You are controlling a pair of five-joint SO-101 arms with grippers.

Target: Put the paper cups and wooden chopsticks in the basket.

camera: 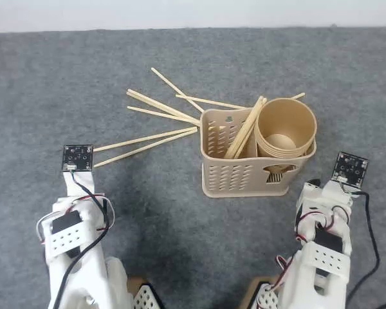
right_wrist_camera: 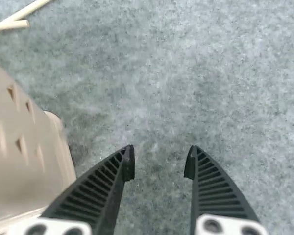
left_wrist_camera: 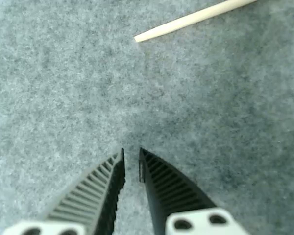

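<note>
Flanking basket (right_wrist_camera: 19, 161) edge: right claw (right_wrist_camera: 160, 161), parted.

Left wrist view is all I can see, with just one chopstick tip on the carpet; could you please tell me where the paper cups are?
Observer: The paper cups sit stacked inside the basket, in its right compartment.
Operator: Thank you. Are any chopsticks in the basket too?
Observer: Yes, a couple of chopsticks lean in the left compartment, beside the cups.
Operator: And where do the others lie?
Observer: Several loose chopsticks lie fanned out on the carpet to the left of the basket, some with their ends close to its left wall.
</note>
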